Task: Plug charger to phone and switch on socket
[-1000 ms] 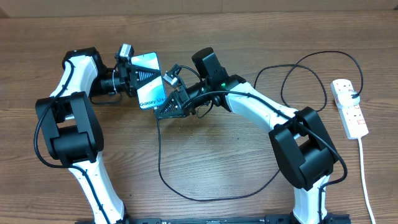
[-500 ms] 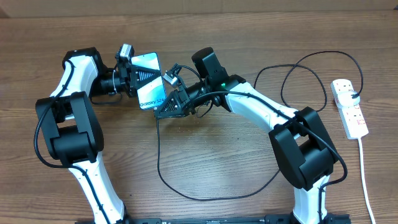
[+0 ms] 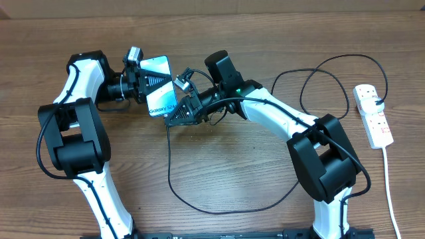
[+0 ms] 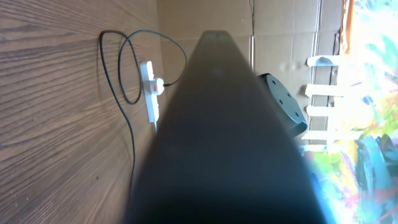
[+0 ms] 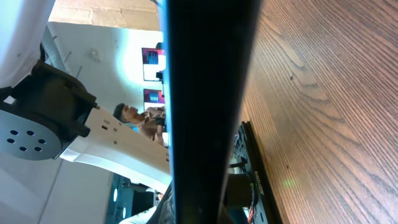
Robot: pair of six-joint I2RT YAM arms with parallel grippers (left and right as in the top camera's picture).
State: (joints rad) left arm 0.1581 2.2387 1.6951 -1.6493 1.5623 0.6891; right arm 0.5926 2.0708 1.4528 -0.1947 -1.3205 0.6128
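The phone (image 3: 159, 73), its blue-and-white screen reading "Galaxy S24", is held above the table by my left gripper (image 3: 147, 86), which is shut on it. My right gripper (image 3: 178, 114) sits at the phone's lower end, shut on the plug end of the charger (image 3: 169, 166), whose thin black cable hangs down and loops widely over the table. The plug tip itself is hidden. The phone's dark edge blocks the middle of the left wrist view (image 4: 224, 143) and part of the right wrist view (image 5: 205, 93). The socket (image 3: 374, 119) lies at the far right.
The socket's thick white cord (image 3: 388, 186) runs to the front edge. The black cable curls in loops (image 3: 325, 73) beside the socket. The socket (image 4: 148, 81) and cable (image 4: 132, 143) also show in the left wrist view. The table is brown wood (image 5: 323, 93).
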